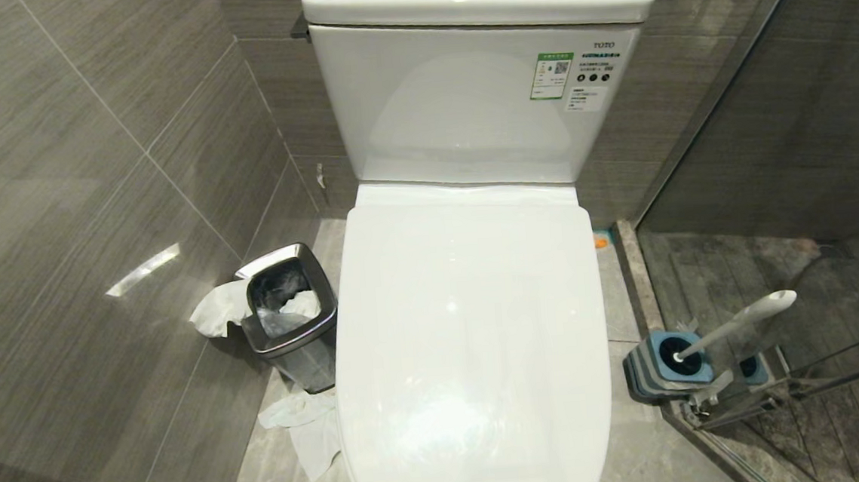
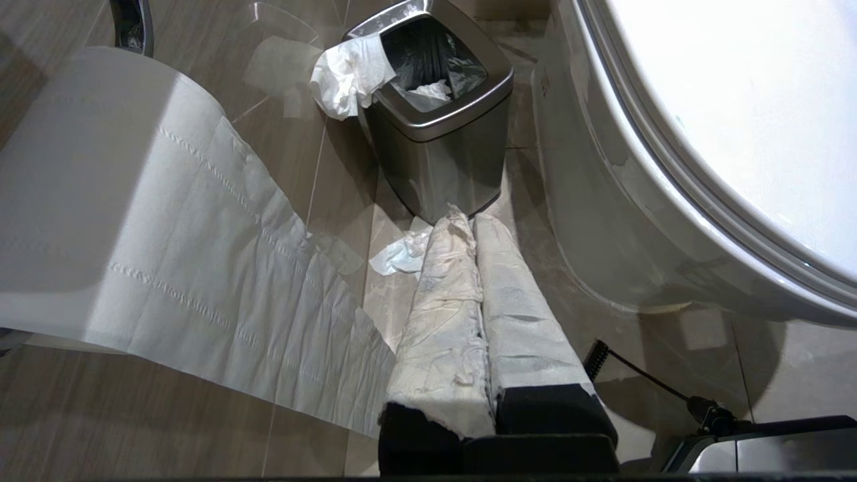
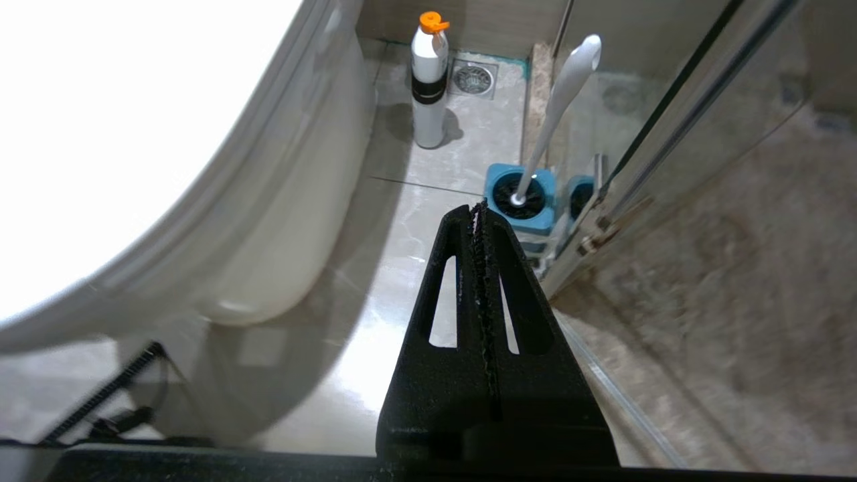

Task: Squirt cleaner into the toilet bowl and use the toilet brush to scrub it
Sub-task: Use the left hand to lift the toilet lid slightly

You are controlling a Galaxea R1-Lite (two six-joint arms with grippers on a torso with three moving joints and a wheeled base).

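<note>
Toilet brush (image 3: pixel 559 107) stands near a bottle (image 3: pixel 428 84) unseen overhead.

Steel bin (image 1: pixel 288 311): floor, 9 o'clock; tissue over rim.
Loose tissue (image 1: pixel 306 428): floor, 7 o'clock.
Orange-capped bottle (image 3: pixel 428 82): upright, near floor drain (image 3: pixel 473 79).

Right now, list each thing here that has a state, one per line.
toilet lid: shut over the bowl
toilet brush: standing in its holder, tilted
bin: open, tissue hanging over its rim
bottle: upright, orange cap on
left gripper: shut, wrapped in tissue
right gripper: shut, empty
</note>
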